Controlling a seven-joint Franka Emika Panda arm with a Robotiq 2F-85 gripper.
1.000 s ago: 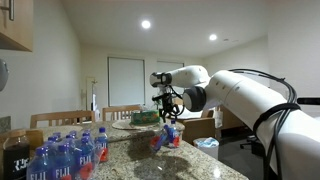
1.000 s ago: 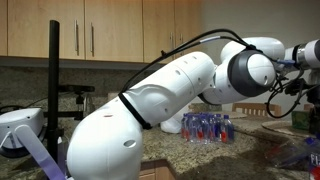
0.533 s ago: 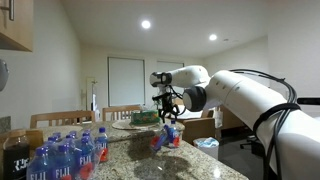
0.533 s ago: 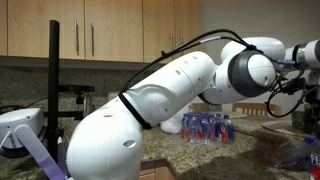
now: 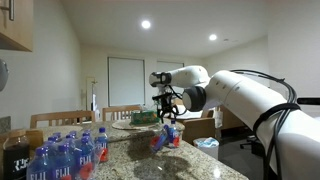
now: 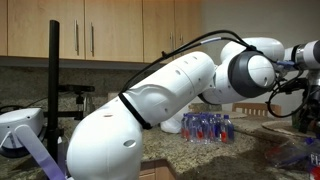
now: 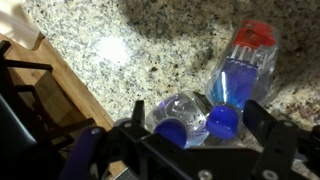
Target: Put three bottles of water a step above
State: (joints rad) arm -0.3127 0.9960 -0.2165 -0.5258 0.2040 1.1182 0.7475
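Released claw [image 7: 197,120] over two water bottles [image 7: 228,85]
Its jaws stand wide apart and empty, one either side of the pair, which sits on the granite ledge [image 7: 120,50].

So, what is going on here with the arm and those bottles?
The robot arm's gripper hangs open just above two small water bottles on the speckled granite, holding neither. In the wrist view their blue caps sit between the jaws. A cluster of more bottles stands nearer the camera.
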